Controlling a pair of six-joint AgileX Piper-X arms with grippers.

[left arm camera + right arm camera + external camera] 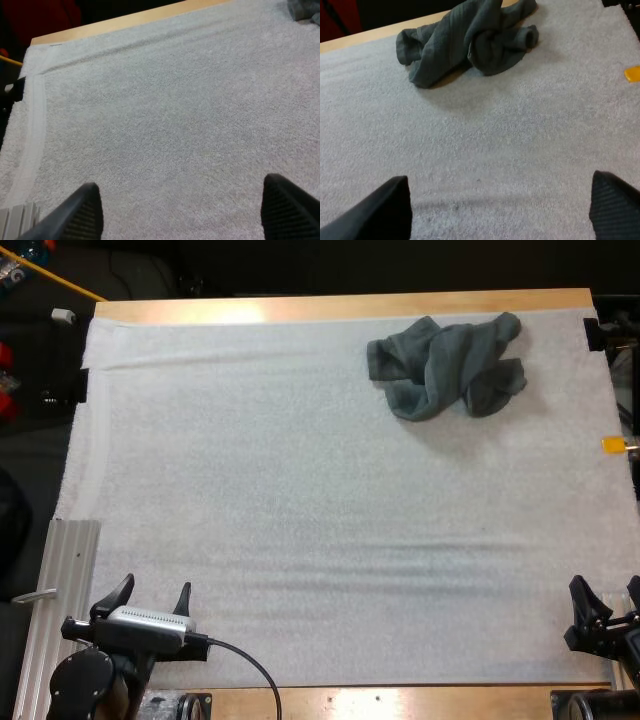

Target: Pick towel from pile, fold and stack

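Note:
A crumpled dark grey-green towel (447, 365) lies on the white mat (300, 500) near its far right corner. In the right wrist view the same towel (470, 40) is a twisted heap well ahead of my fingers. My left gripper (148, 597) sits at the mat's near left corner, open, with nothing between its fingers (82, 212). My right gripper (605, 600) rests at the near right edge, also open over bare mat, its fingers (385, 210) far apart. Both grippers are far from the towel.
A ribbed metal rail (55, 610) runs along the table's near left side. The wooden table edge (340, 306) shows beyond the mat's far side. A small white object (64, 315) sits off the far left corner.

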